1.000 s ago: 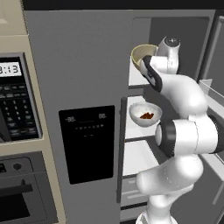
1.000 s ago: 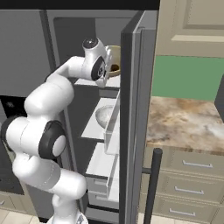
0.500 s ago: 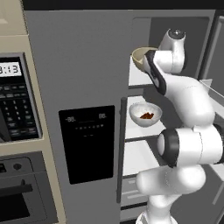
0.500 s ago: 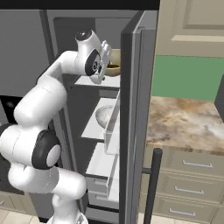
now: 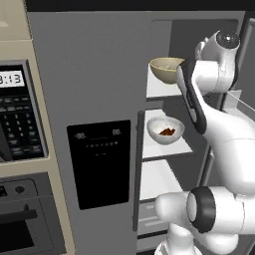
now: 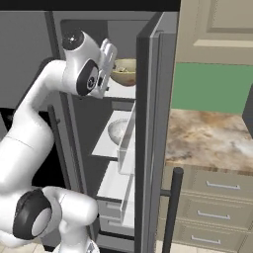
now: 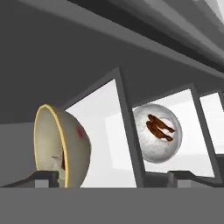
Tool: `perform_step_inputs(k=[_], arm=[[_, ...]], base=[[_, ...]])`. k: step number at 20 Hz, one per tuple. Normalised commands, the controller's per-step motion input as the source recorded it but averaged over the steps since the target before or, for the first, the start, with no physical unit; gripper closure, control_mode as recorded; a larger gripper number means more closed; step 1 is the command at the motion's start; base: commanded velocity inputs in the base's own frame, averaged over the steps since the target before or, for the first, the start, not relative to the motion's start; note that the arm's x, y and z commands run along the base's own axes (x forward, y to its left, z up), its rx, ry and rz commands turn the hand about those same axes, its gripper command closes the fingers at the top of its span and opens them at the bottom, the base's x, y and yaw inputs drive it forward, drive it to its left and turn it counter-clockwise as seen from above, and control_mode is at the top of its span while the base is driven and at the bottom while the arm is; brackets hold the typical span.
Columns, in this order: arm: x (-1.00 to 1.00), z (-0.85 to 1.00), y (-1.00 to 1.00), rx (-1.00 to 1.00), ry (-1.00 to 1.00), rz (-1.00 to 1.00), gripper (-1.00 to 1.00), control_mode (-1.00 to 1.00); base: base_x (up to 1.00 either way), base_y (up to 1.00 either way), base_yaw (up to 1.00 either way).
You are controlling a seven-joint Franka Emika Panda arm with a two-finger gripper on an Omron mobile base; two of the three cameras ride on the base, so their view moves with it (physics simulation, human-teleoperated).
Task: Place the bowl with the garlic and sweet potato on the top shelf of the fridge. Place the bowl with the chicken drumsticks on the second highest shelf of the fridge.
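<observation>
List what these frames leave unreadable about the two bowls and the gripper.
- Tan bowl on the top shelf: contents hidden below its rim in both base views; in the hand view, only whitish pieces and a reddish-brown one.
- Gripper: jaws hidden behind the wrist in both base views.
- White bowl: brown contents too small to identify.

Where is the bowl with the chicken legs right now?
The white bowl sits on the fridge's second shelf in the left base view, right below the tan bowl on the top shelf.
</observation>
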Motion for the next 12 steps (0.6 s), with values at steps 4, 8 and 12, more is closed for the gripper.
perform_step_inputs(k=[4,8,12], arm=[[-1.00,-0.39,0.31,-0.06,0.00,0.00,-1.00,-1.00],[-1.00,-0.95,0.45,-0.15,0.00,0.00,-1.00,-1.00],[-1.00,-0.66,0.47,-0.18,0.01,0.03,-1.00,-1.00]], base=[[0.00,0.00,0.00],[0.00,0.00,0.00],[0.00,0.00,0.00]])
